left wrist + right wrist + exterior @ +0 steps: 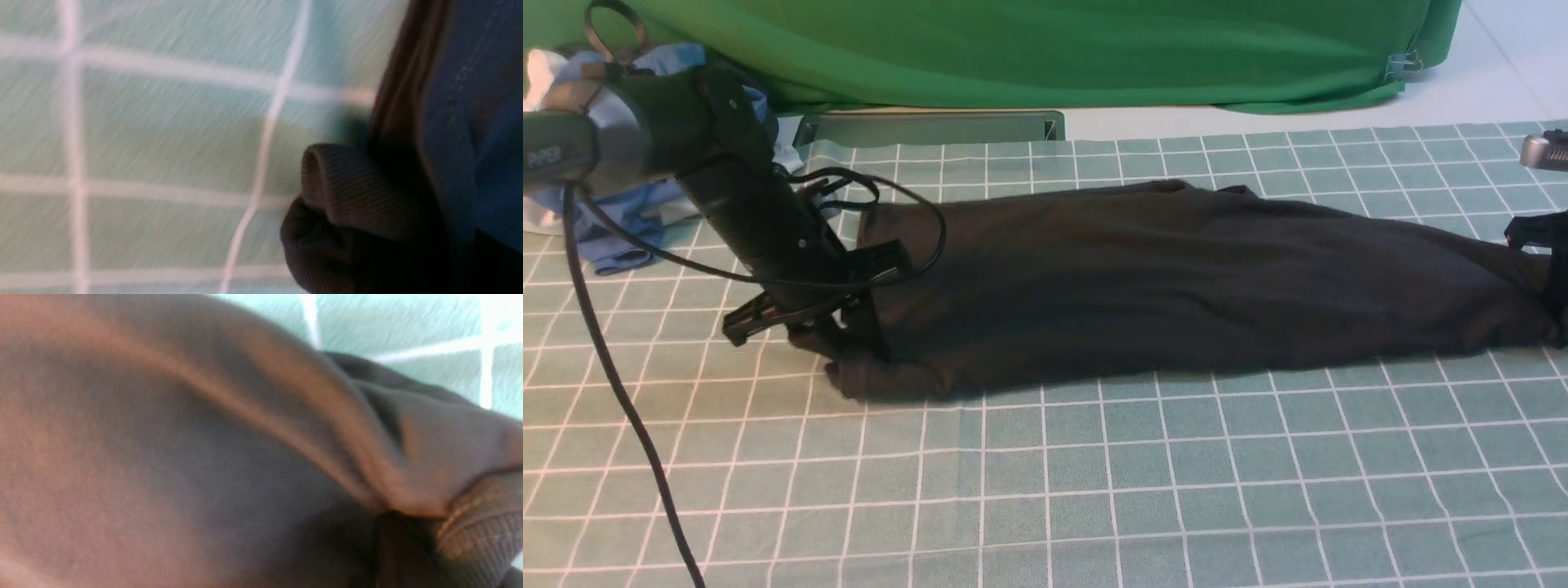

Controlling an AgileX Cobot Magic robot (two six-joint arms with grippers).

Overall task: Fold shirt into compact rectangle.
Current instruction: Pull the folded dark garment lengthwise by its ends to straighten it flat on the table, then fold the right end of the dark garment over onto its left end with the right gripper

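The black shirt [1176, 278] lies folded lengthwise in a long band across the checked tablecloth [1045, 490]. My left gripper [849, 327] is down at the band's left end, where the cloth bunches around its fingers. My right gripper [1553, 269] sits at the band's right end, mostly cut off by the picture's edge. In the left wrist view a ribbed fold of the shirt [347, 192] is gathered at the jaws. In the right wrist view the shirt [163, 457] fills the picture and pinches to a point beside a ribbed hem [482, 531]. No print or neck label shows.
Blue and white garments [645, 204] are heaped at the back left behind my left arm. A green backdrop cloth [1054, 49] hangs along the back, with a grey metal bar [931, 128] below it. A black cable [605, 367] trails from the left arm across the tablecloth.
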